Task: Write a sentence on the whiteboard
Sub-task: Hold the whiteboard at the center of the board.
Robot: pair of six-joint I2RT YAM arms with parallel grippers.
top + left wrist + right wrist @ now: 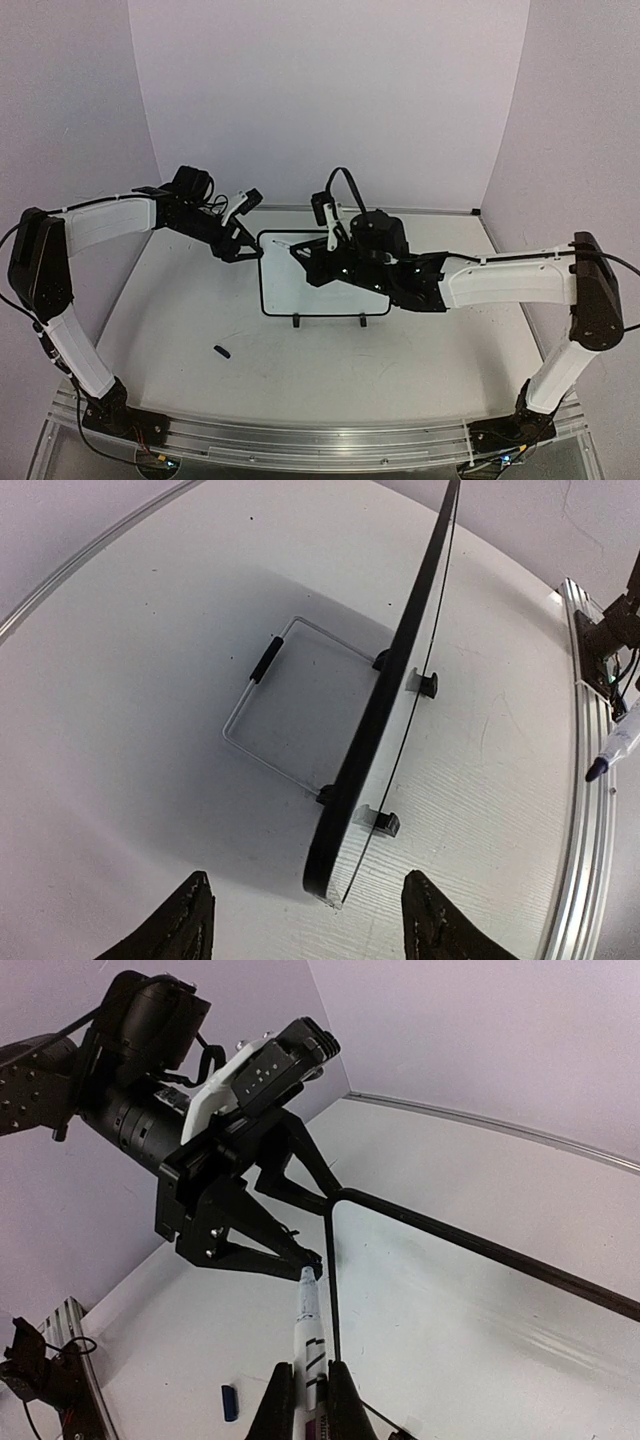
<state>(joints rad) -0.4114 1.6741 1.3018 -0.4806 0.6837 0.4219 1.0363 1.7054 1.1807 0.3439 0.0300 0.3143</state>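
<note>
The whiteboard [322,292] stands on its long edge at the middle of the table [180,310], on two small black feet [297,321], with a wire stand [262,662] propping it from behind. Its thin black frame has rounded corners.

At the board's upper left corner is the left gripper [306,875]. Its jaws are apart, one finger on each side of the board's edge, and the left wrist view shows a gap between them and the frame. Just right of that corner, the right gripper [310,1372] has its jaws clamped on a marker [308,1320], whose tip sits beside the frame's left edge and near a left finger. The marker's barrel has a printed label, too blurred to read.

In front of the board, a wide stretch of tabletop runs to the metal rail [320,440]. A small blue cap [222,351] lies there, left of the board's feet. More tabletop extends to the left of the board, up to the wall.
</note>
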